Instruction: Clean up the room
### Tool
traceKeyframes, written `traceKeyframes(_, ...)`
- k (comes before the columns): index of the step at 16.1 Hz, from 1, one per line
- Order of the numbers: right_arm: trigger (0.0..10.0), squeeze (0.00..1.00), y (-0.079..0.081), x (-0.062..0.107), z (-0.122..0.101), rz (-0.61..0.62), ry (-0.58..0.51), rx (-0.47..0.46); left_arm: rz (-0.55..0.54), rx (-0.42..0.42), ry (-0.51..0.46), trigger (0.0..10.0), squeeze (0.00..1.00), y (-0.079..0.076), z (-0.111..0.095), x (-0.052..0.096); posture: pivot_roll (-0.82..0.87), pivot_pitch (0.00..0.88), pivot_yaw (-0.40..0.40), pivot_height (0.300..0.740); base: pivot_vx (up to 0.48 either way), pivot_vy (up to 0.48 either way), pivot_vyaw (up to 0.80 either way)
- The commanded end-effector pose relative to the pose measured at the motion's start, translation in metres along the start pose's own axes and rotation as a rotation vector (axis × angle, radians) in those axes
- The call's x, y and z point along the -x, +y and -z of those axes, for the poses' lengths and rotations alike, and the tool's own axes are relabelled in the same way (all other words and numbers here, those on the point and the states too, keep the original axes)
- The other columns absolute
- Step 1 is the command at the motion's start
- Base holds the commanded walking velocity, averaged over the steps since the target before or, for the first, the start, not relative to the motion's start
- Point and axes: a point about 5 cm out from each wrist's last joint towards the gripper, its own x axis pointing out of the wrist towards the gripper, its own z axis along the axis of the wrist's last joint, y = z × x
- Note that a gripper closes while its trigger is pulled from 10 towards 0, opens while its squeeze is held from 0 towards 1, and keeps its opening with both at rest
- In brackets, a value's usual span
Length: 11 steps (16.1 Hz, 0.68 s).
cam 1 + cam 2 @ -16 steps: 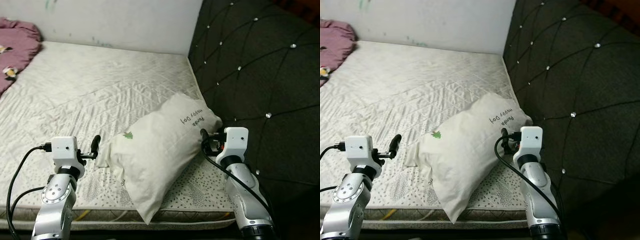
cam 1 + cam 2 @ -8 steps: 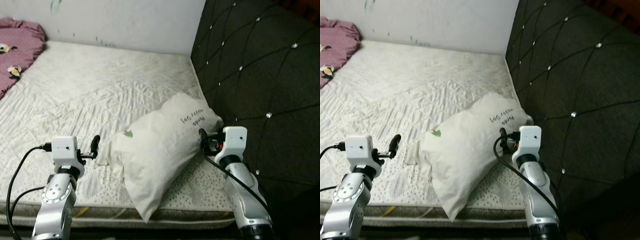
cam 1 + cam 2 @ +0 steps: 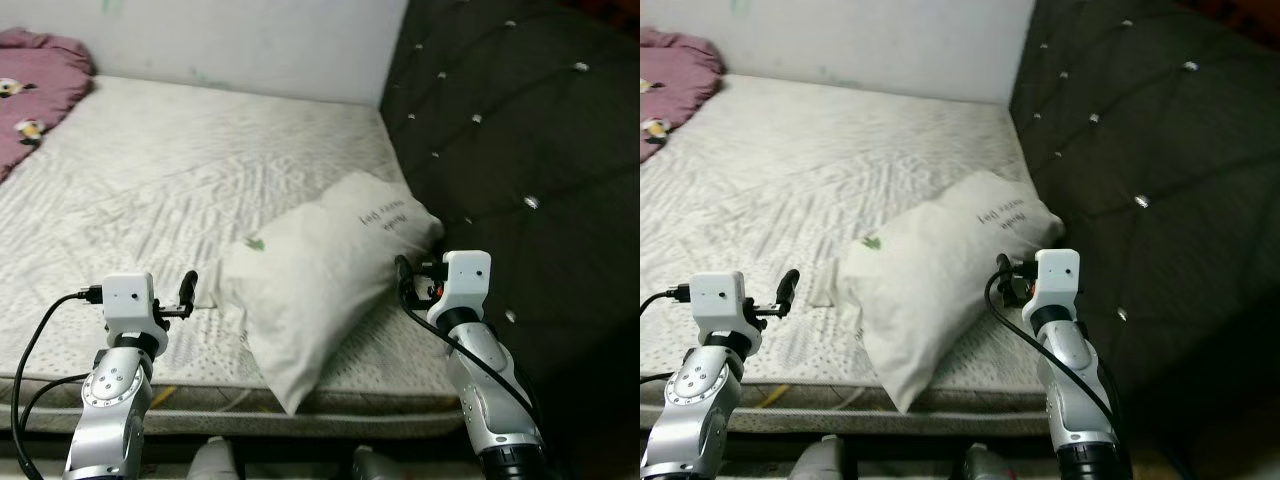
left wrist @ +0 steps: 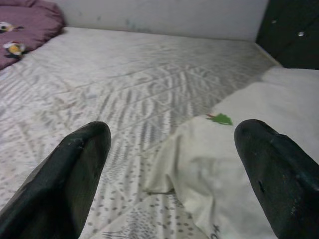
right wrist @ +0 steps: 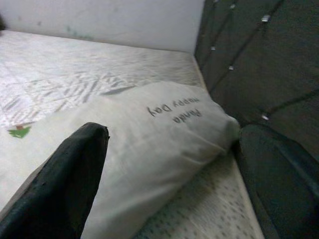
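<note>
Both grippers flank a white pillow on the bed
The pillow (image 3: 320, 280) lies on the mattress (image 3: 150, 170) at 4 o'clock, against the headboard (image 3: 520, 150); left gripper (image 4: 169, 164) and right gripper (image 5: 169, 164) hold their fingers spread wide.

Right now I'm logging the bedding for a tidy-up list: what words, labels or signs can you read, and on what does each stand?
"Panda Happy Day": dark script on the white pillow, read upside down in the right wrist view; the "Panda" is less sure.
Small green mark on the same pillow: a picture, no letters to read.
Faint print low on the pillow's near edge: too small and cut off to read.
</note>
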Motion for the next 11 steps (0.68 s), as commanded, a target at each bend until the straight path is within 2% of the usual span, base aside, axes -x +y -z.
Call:
traceKeyframes(1, 10.0, 0.00, -0.0025, -0.0008, -0.0023, 0.001, -0.010, 0.011, 0.000, 0.002, -0.008, 10.0, 0.00, -0.0018, -0.0013, -0.0014, 0.01, 0.000, -0.104, 0.666, 0.000, 0.000, 0.00)
traceKeyframes(4, 10.0, 0.00, 0.0002, -0.0019, -0.0030, -0.017, -0.010, 0.012, 0.002, 0.011, -0.007, 10.0, 0.00, -0.0029, -0.0012, -0.0009, 0.01, 0.000, -0.106, 0.666, 0.000, 0.000, 0.00)
traceKeyframes(7, 10.0, 0.00, 0.0008, -0.0019, -0.0030, -0.023, -0.010, 0.013, 0.004, 0.015, -0.009, 10.0, 0.00, -0.0032, -0.0014, -0.0008, 0.01, 0.000, -0.108, 0.641, 0.000, 0.000, 0.00)
traceKeyframes(11, 10.0, 0.00, 0.0036, -0.0034, -0.0024, -0.045, 0.000, 0.018, 0.007, 0.017, -0.019, 10.0, 0.00, -0.0020, -0.0029, 0.0000, 0.01, 0.000, -0.111, 0.641, 0.000, 0.000, 0.00)
